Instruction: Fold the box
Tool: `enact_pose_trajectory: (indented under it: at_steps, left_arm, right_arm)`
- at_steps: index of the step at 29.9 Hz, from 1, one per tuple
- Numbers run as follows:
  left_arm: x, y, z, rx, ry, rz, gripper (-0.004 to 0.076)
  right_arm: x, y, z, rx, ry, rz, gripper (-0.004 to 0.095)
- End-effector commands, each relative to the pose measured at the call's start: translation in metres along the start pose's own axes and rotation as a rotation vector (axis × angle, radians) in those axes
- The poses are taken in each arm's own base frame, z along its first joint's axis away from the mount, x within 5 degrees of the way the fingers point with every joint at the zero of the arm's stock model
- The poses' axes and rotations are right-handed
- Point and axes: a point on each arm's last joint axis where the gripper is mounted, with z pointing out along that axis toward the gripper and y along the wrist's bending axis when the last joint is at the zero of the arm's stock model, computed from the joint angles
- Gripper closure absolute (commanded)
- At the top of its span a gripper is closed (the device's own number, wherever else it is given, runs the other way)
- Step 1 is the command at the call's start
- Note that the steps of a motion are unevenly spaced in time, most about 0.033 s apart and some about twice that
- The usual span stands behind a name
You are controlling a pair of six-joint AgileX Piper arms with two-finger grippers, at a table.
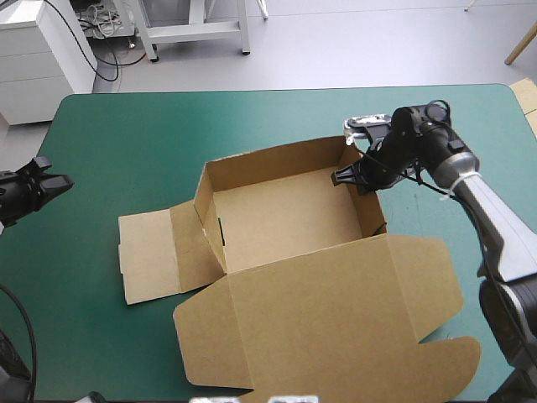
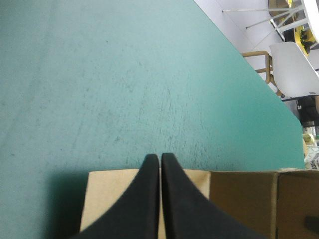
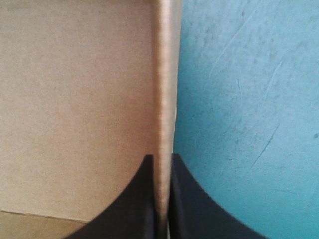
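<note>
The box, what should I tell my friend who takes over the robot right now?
The left gripper is shut and empty, at the left edge of the table, clear of the box.
The right gripper is shut on the box, pinching its right wall.
The box sits mid-table as an open tray.
Done: the far, left and right walls stand up.
Left: the side flap lies flat on the left, and the lid lies flat toward the near edge.

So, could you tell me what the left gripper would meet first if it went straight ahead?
Probably the box's flat side flap, or the teal-green cover just beyond it; depth is unclear.
</note>
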Motion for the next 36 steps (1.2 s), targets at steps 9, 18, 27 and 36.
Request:
enact_pose_trajectory:
  at_steps: [9,18,27,36]
  left_arm:
    - [0.0,-0.017,-0.01,0.04,-0.018,0.088,0.0721]
    - [0.005,-0.022,-0.006,0.061,0.03,0.183,0.0285]
    - [0.009,-0.012,0.008,-0.03,0.11,0.186,0.0034]
    - [0.033,-0.031,0.039,0.199,0.15,0.208,0.0034]
  right_arm:
    - [0.043,-0.002,-0.171,0.011,-0.458,-0.042,0.0929]
    - [0.062,-0.021,-0.207,-0.047,-0.585,0.024,0.0929]
    - [0.052,-0.003,-0.21,-0.324,-0.667,-0.045,0.0929]
    - [0.04,-0.008,-0.199,-0.344,-0.675,-0.022,0.0929]
